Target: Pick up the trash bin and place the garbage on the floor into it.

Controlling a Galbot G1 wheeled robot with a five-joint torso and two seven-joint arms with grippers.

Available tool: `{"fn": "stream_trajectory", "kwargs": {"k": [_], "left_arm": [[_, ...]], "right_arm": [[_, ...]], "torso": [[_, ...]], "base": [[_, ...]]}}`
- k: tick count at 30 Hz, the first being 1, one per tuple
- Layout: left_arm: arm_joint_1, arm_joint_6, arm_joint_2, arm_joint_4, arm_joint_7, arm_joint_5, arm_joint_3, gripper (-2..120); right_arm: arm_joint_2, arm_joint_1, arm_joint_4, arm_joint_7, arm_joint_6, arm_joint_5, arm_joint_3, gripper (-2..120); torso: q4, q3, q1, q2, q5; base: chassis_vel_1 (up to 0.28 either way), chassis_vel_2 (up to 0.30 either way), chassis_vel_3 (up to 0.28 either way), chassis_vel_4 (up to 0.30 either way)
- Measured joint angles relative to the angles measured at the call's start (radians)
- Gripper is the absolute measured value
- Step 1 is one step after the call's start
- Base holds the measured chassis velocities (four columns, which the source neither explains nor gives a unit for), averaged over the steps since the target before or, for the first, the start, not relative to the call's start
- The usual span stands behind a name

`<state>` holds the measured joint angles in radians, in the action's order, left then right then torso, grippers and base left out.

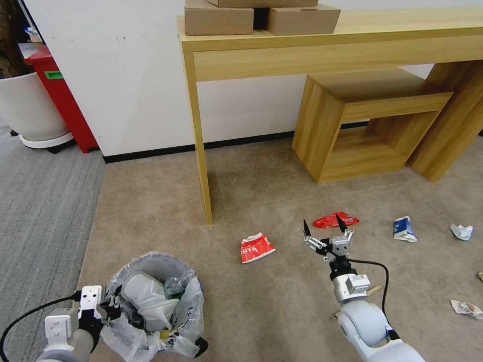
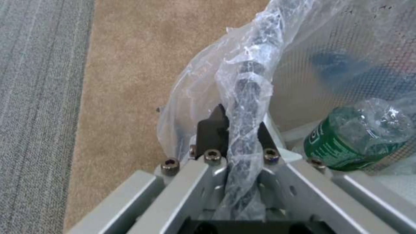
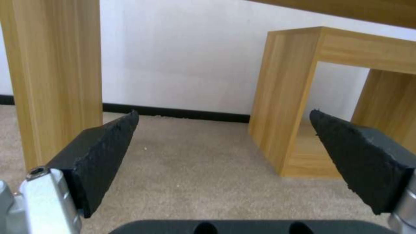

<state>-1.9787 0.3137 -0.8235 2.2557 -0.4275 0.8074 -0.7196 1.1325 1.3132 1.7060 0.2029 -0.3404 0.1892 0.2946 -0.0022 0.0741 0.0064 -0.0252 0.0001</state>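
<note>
Gripping the bag-lined rim of the trash bin (image 1: 156, 301) at the near left, the left gripper (image 1: 108, 307) holds it, a green-label bottle (image 2: 359, 136) already inside. Farther out, the right gripper (image 1: 326, 232) hovers with fingers spread and empty between the crushed cup (image 1: 256, 248) and the red wrapper (image 1: 335, 219). Collecting seems underway; the next move likely calls for lowering onto one piece.

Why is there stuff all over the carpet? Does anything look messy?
Yes. A crushed red-white cup, a red wrapper, a blue-white carton and crumpled paper lie scattered on the carpet instead of inside the trash bin, which the left pincer grips by its rim.
</note>
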Motion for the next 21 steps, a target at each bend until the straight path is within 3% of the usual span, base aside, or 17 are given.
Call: {"fn": "stream_trajectory", "kwargs": {"k": [21], "left_arm": [[0.0, 0.0, -0.006, -0.011, 0.007, -0.014, 0.009, 0]], "right_arm": [[-0.004, -0.01, -0.011, -0.016, -0.014, 0.001, -0.008, 100]], "torso": [[0.0, 0.0, 0.0, 0.0, 0.0]], "base": [[-0.036, 0.038, 0.035, -0.037]]}}
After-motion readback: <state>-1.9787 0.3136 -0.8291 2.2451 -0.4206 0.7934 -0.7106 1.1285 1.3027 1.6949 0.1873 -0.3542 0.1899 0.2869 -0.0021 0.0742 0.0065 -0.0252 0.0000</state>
